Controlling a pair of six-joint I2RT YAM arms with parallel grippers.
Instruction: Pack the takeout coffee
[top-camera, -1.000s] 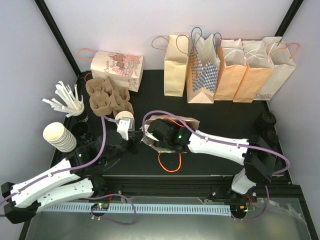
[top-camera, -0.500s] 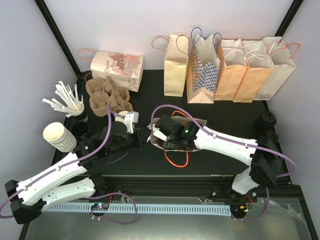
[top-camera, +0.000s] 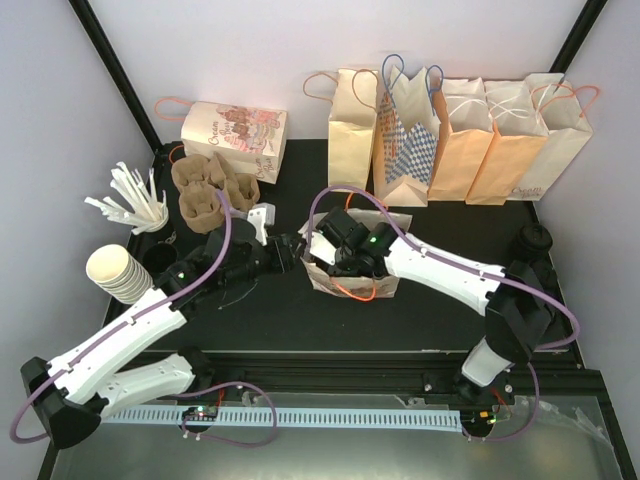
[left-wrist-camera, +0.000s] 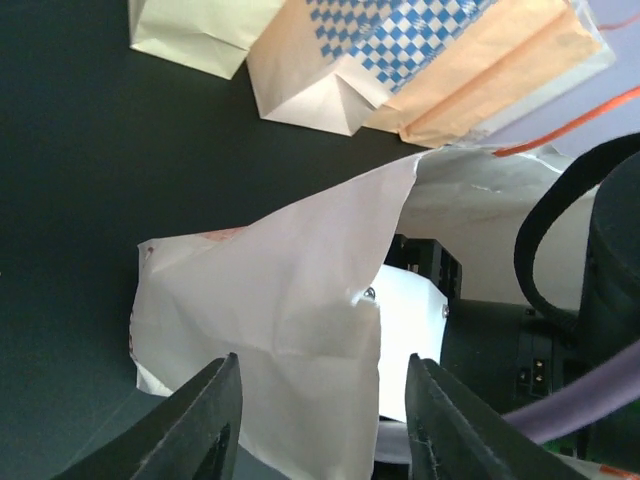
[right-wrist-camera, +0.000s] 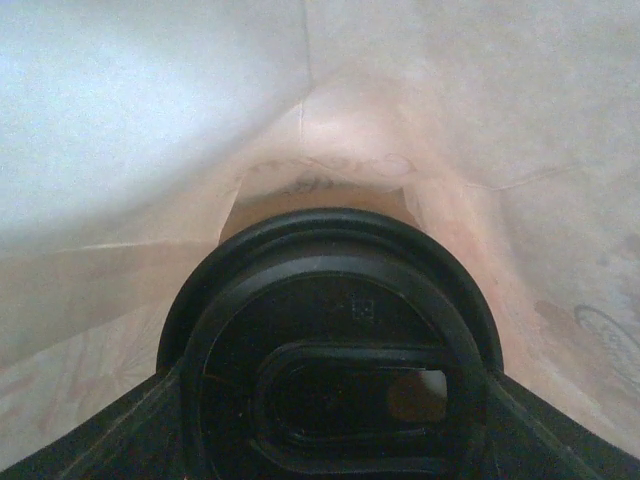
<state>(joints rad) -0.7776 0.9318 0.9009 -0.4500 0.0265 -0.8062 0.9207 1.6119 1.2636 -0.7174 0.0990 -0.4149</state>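
Newly at the paper bag (left-wrist-camera: 270, 320), my left gripper (left-wrist-camera: 320, 400) gapes; my right gripper (right-wrist-camera: 335, 390), clamping the takeout coffee (right-wrist-camera: 330, 290) inside, should release next.

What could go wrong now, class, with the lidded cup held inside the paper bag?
The takeout coffee seems to stand upright; its lid's sip hole is open, so it may leak. The left gripper has its jaws open around the bag wall; the thin paper could slip or crumple.
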